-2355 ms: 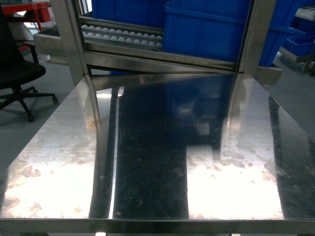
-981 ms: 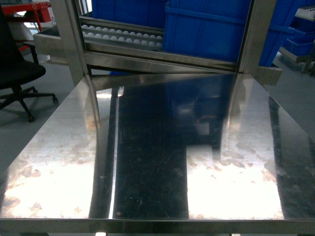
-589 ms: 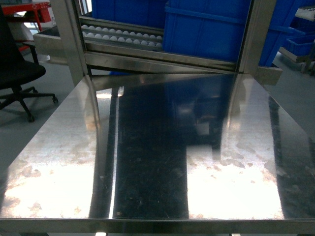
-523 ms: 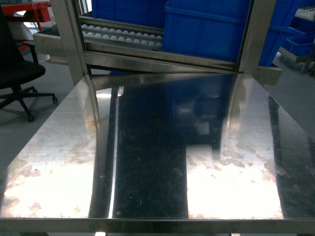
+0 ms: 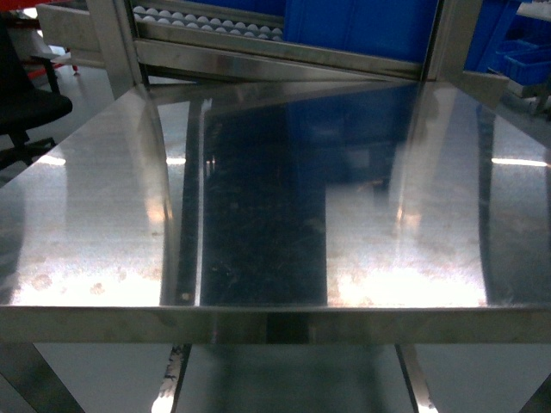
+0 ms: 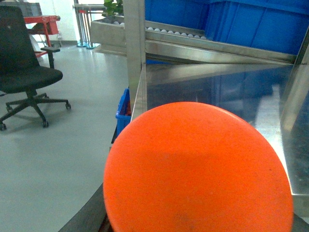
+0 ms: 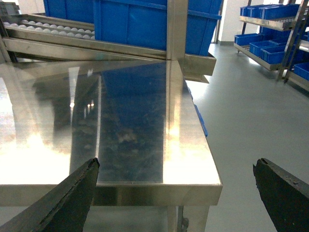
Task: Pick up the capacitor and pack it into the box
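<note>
Stainless steel fills the scene: a bare, scuffed, mirror-bright table, with neither the pink box nor any capacitor in any view. The right claw hangs just off the table's near edge, its two dark fingers spread wide apart and holding nothing. Beyond that claw, at the table's far edge, a sloped roller rack carries blue plastic bins; more blue bins sit on shelving off to its right. The left claw is out of sight: an orange disc blocks most of its wrist view. Far to that side stands a black office chair on grey floor.
</note>
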You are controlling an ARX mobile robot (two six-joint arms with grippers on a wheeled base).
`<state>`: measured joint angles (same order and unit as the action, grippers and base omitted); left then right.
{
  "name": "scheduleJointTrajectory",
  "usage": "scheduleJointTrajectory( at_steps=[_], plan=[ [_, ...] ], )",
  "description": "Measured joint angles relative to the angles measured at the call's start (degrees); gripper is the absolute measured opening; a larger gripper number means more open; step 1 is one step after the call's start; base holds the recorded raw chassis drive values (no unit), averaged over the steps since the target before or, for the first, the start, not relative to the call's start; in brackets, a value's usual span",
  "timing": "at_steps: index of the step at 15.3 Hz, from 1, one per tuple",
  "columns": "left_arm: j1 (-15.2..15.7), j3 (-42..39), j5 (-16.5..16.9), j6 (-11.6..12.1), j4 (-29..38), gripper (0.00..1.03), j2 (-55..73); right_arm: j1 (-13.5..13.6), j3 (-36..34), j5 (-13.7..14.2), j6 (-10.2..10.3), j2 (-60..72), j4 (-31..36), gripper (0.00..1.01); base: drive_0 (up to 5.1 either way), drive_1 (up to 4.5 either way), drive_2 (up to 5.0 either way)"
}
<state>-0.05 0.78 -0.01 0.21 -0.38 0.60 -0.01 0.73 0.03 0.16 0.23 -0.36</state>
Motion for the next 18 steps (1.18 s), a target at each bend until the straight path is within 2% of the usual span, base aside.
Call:
scheduleJointTrajectory(
  at_steps=[18],
  plan=[
    [0.0,0.0,0.0,0.0,0.0,0.44,0.0,0.0,0.0,0.0,0.0,0.0,0.1,0.98,0.0,0.0,0.0]
  ],
)
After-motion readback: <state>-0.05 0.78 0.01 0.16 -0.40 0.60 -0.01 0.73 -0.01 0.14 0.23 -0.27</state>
